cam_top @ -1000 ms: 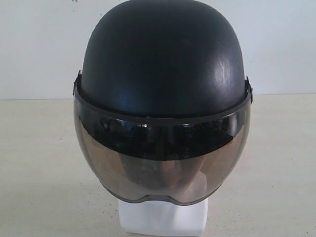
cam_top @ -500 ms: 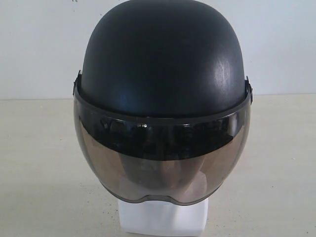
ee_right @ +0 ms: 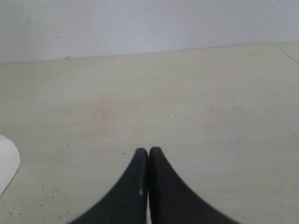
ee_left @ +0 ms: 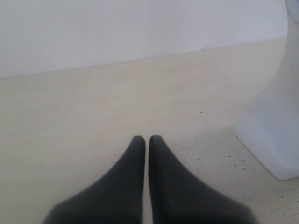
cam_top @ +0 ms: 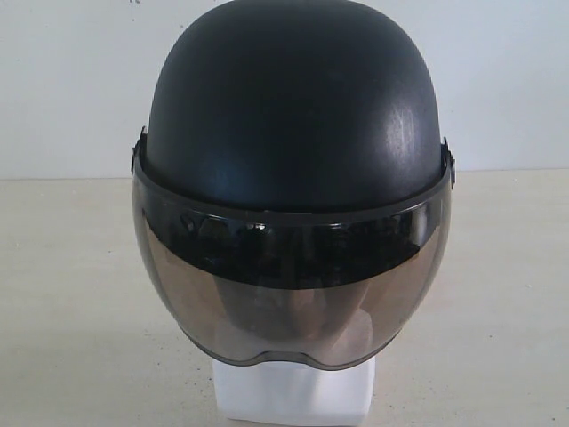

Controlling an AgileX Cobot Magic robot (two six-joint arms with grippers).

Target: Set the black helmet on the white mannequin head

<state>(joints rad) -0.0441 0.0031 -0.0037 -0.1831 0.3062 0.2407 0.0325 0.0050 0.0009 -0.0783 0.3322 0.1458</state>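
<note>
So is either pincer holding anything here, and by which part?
Nothing is held. The left pincer and right pincer are both shut and empty over the table; the helmet sits on the mannequin head.

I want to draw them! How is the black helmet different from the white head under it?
The matte black rounded helmet is dark; the smooth white mannequin head is pale. The helmet is wider than the head, whose base peeks out below the smoky visor. The helmet sits on top; the head stands on the beige table. Both are upright.
</note>
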